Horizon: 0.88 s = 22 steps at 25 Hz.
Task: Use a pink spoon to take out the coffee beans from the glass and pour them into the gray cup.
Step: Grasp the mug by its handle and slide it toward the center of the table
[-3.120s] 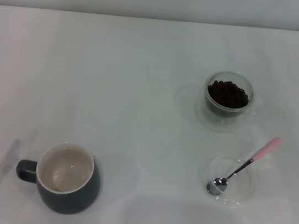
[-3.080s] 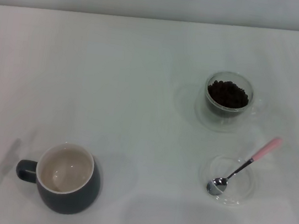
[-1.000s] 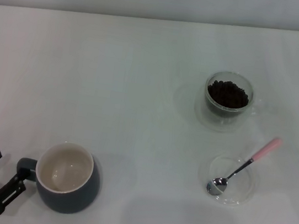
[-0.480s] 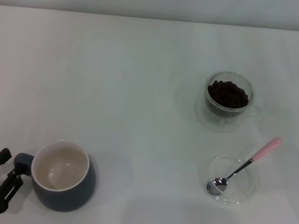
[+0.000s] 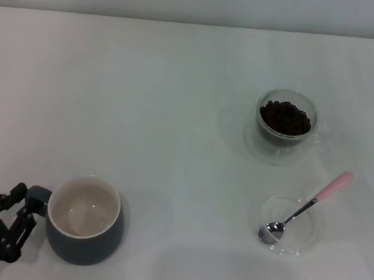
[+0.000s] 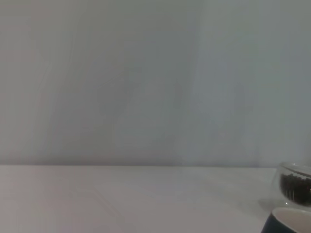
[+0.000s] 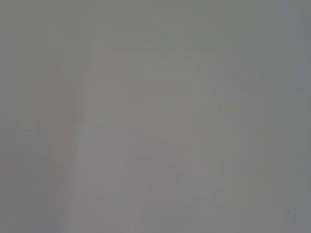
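Note:
The gray cup (image 5: 82,238) stands at the front left of the table, off-white inside and empty; its rim also shows in the left wrist view (image 6: 289,221). My left gripper (image 5: 25,202) is at the cup's left side, its fingers closed in on the cup's small handle (image 5: 39,197). The glass (image 5: 285,123) holds the coffee beans (image 5: 285,117) at the back right, and also shows in the left wrist view (image 6: 294,185). The pink spoon (image 5: 306,205) lies with its metal bowl in a shallow clear dish (image 5: 305,240). My right gripper is out of view.
The white table (image 5: 177,111) runs back to a pale wall. The glass stands on a clear saucer (image 5: 249,143). The right wrist view shows only a blank grey surface.
My left gripper came in from the left edge to the cup's handle and its fingers narrowed around it. The cup shifted slightly and its handle turned toward the back.

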Tool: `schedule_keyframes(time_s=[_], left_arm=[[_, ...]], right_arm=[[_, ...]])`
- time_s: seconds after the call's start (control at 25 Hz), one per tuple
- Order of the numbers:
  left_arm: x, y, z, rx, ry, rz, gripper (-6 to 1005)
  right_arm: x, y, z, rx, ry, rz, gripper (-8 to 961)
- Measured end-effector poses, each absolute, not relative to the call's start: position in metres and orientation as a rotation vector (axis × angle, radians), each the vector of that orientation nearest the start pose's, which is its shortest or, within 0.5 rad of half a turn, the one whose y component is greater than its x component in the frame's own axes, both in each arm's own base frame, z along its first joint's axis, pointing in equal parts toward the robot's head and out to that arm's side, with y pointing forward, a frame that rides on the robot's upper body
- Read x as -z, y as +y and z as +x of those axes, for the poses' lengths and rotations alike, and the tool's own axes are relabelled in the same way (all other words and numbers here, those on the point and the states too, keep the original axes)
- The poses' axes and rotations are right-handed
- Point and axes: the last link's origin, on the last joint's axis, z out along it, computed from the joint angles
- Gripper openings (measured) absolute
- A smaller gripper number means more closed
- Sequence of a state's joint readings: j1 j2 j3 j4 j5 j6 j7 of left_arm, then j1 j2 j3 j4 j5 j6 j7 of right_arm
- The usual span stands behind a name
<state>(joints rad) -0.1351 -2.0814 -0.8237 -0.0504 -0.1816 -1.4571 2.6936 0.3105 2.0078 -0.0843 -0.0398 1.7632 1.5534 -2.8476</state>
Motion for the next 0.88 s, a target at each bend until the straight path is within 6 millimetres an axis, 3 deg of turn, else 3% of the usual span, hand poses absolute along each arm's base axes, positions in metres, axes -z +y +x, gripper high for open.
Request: schedule_keyframes(time_s=[0.88], left_arm=[[0.092,0.215,-0.325,0.807,-0.656,-2.25,257]], right_arm=[[-0.065,0.268,0.37,-0.762,0.334,-1.49,741]])
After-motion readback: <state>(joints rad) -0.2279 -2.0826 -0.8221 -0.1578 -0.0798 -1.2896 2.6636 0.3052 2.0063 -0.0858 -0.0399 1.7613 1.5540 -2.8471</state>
